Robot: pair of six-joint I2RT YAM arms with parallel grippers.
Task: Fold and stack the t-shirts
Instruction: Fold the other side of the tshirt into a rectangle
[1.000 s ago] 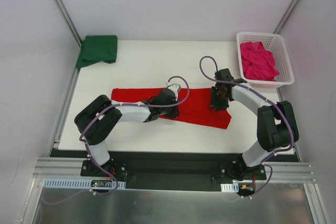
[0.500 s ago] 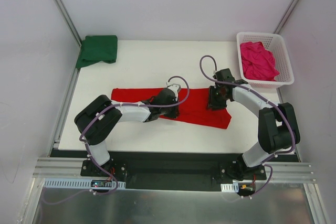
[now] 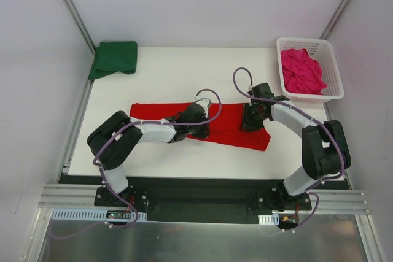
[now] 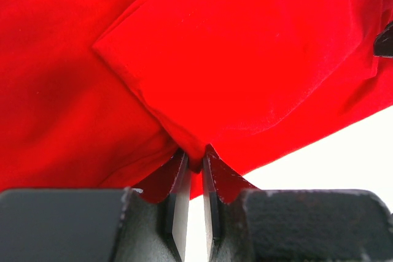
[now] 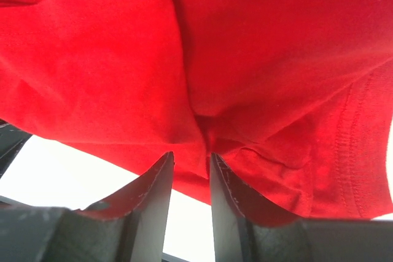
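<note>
Probably limp and light, the red t-shirt lies across the table, the left gripper pinching a fold at its 6 o'clock edge and the right gripper part open over bunched cloth toward 3 o'clock, and such an edge hold should limit sagging.

Bright, even diffuse light, faint soft shadows; red t-shirt oversaturated, slightly soft in wrist close-ups.

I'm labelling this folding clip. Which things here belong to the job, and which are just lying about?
Job: red t-shirt, pinched by the left end effector; green t-shirt, at the far-left corner; pink t-shirt, bunched in the white basket.
Lying about: white basket; table.
</note>
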